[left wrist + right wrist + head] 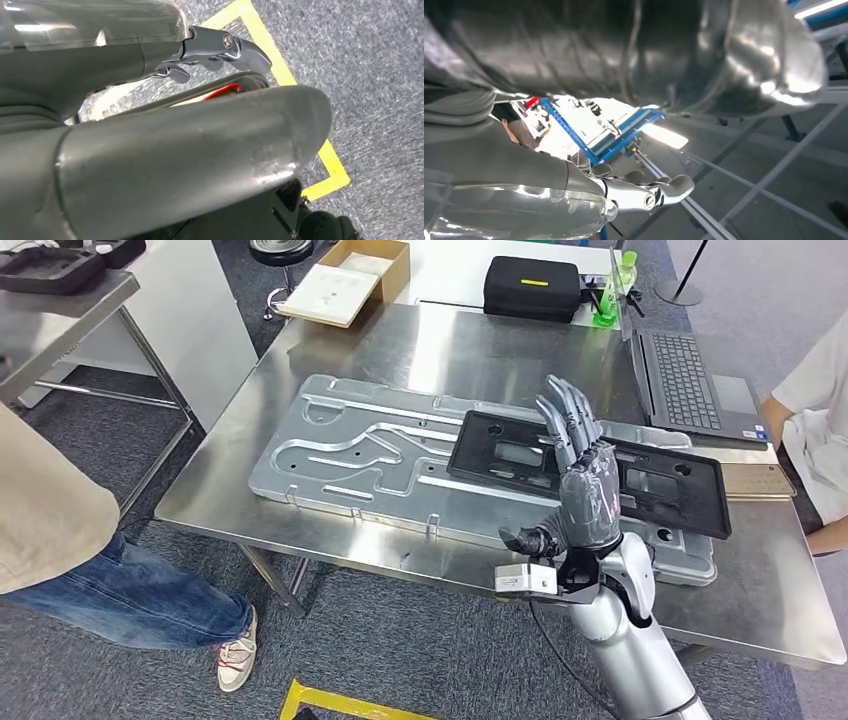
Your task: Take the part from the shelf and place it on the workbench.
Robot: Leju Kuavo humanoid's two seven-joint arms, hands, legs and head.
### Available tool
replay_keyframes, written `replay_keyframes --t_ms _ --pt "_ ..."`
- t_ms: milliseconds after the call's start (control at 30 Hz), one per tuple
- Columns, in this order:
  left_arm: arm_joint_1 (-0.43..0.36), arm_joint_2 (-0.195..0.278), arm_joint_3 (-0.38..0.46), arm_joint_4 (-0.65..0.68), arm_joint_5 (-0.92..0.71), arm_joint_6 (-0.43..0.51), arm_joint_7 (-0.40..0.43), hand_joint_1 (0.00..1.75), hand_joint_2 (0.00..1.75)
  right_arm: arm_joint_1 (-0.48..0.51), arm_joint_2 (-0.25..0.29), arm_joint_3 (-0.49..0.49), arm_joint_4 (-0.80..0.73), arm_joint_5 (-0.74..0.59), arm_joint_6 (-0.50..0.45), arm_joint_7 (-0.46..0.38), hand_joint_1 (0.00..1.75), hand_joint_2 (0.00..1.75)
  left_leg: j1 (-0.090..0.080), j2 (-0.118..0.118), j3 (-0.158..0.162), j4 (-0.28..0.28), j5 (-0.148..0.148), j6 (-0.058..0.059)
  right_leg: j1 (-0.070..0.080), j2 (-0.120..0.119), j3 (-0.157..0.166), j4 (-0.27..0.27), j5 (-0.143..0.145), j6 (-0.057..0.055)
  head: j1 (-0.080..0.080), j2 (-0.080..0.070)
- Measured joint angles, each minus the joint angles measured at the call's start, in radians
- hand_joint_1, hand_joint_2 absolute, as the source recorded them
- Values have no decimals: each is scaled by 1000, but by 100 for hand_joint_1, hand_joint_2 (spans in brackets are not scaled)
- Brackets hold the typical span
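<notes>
I see bare bench (pixel 330 340) far and left of the metal plate (pixel 330 455); a laptop (pixel 690 380) blocks the right.

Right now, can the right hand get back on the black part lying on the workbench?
Probably yes. The right hand is held up open on the near side of the black part, which lies flat on the metal plate, with nothing between them.

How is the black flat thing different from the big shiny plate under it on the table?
The black part is dark and matte; the metal plate is silver and shiny. The black part is smaller and lies on top of the metal plate's right end. The black part has rectangular cut-outs; the metal plate has curved grooves. Both are flat and lie on the steel workbench.
</notes>
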Motion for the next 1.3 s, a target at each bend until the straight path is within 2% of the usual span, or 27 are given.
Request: replay_keyframes --t_ms 67,133,167,200,233,300,367,400,467,533,600,633,667,700,733,767,833,900,967,1000,1067,1100,1167,1200,1233,1267,1300 --pt "-1 0 1 0 0 0 0 0 0 3 2 8 -7 4 -6 1 0 0 2 36 -35 81 -49 -8 -1 -21 4 -8 3 -11 -3 0" --pt "-2 0 1 0 -1 0 0 0 0 10 3 15 -10 10 -10 2 0 0 7 57 -95 205 -106 -15 3 -44 3 -8 2 -15 -4 0" --pt "0 0 1 0 -2 0 0 0 0 13 3 18 -10 13 -11 2 0 0 10 60 -114 245 -117 -18 4 -56 3 -8 2 -16 -4 0" --pt "2 -1 1 0 -2 0 0 0 0 15 3 20 -10 14 -12 2 0 0 12 63 -117 251 -109 -20 4 -68 3 -8 1 -16 -4 0" --pt "3 -1 1 0 -2 0 0 0 0 16 3 22 -10 15 -13 2 0 0 14 69 -100 219 -85 -22 4 -78 3 -7 0 -15 -4 0" --pt "3 -1 2 0 -3 0 0 0 0 17 3 25 -13 16 -17 2 0 0 12 99 -32 86 -26 -21 6 -98 5 -5 -4 -10 -4 0" --pt "0 -1 2 0 -3 0 0 0 0 16 3 26 -17 18 -22 2 0 0 6 123 12 -3 -1 -11 11 -115 7 -3 -8 0 -4 0" --pt "0 -1 2 0 -3 0 0 0 0 16 3 28 -18 20 -24 2 0 0 2 123 14 -14 -3 -5 13 -122 8 -3 -9 5 -3 0" --pt "2 -1 3 0 -3 0 1 0 0 15 3 33 -19 25 -25 3 0 0 3 103 14 -18 2 8 12 -133 12 -3 -11 17 -3 0" --pt "4 -1 4 0 -3 -1 3 0 0 14 3 37 -21 31 -28 6 0 0 7 85 18 -27 10 22 7 -101 1 29 -37 28 -3 0" --pt "2 -1 5 0 -5 -1 7 0 0 14 3 41 -23 34 -35 10 0 0 8 68 19 -30 14 30 3 -51 -47 133 -95 34 -3 0" --pt "1 -1 6 0 -7 -1 9 0 0 16 3 43 -23 34 -38 12 0 0 7 59 18 -30 14 33 3 -39 -79 197 -122 34 -3 0" --pt "2 -1 7 0 -9 -1 12 0 0 18 3 45 -23 35 -40 14 0 0 6 47 18 -29 14 34 4 -34 -103 244 -134 35 -3 0" --pt "3 -1 9 0 -11 -2 14 0 0 19 2 47 -23 36 -42 16 0 0 5 35 18 -28 14 34 4 -31 -114 261 -127 34 -3 0" --pt "5 -1 10 0 -13 -1 16 0 0 19 2 49 -23 38 -44 17 0 0 4 21 18 -27 14 34 4 -28 -108 242 -103 32 -3 0" --pt "6 -1 11 0 -14 -1 18 0 0 19 2 51 -23 40 -46 17 0 0 4 9 18 -25 14 33 4 -20 -85 188 -66 28 -3 0" --pt "6 0 13 0 -14 -1 21 0 0 18 1 53 -23 45 -50 17 0 0 4 -14 16 -22 13 30 2 25 -30 61 -10 20 -3 0" --pt "6 1 17 0 -14 1 23 0 0 18 1 56 -23 48 -55 17 0 0 7 -34 9 -20 15 19 4 52 -4 1 2 15 -3 0" --pt "10 6 21 0 -14 4 25 0 0 18 1 59 -23 49 -60 17 0 0 10 -53 5 -23 18 5 5 33 3 -8 3 10 -3 0" --pt "13 10 24 0 -14 5 26 0 0 17 2 61 -23 49 -61 18 0 0 9 -46 3 -18 14 0 3 22 7 -14 5 5 -3 0" --pt "15 17 27 0 -14 8 27 0 0 16 2 66 -23 49 -63 18 0 0 6 3 -24 40 -23 -10 -2 -5 17 -27 9 -7 -5 0" --pt "14 19 28 0 -14 9 27 0 0 16 2 68 -23 50 -64 19 0 0 7 34 -51 97 -54 -14 0 -20 19 -29 9 -10 -7 0" --pt "14 23 31 0 -14 10 26 0 0 17 2 71 -20 50 -67 19 0 0 12 59 -110 215 -104 -22 2 -49 19 -29 6 -14 -7 0" --pt "16 25 33 0 -14 11 25 0 0 17 2 72 -18 50 -67 19 0 0 15 63 -124 240 -106 -26 2 -64 19 -29 5 -13 -7 0" --pt "19 28 34 0 -14 13 23 0 0 17 2 75 -16 50 -68 19 0 0 18 67 -118 229 -91 -29 1 -77 20 -28 3 -12 -7 0" --pt "21 31 37 0 -14 15 19 0 0 15 2 78 -14 49 -68 19 0 0 20 77 -92 180 -60 -31 1 -89 20 -26 0 -9 -7 0" --pt "23 34 40 0 -13 18 14 0 0 12 2 80 -12 47 -68 19 0 0 20 98 -56 109 -29 -32 1 -100 21 -22 -4 -5 -7 0"
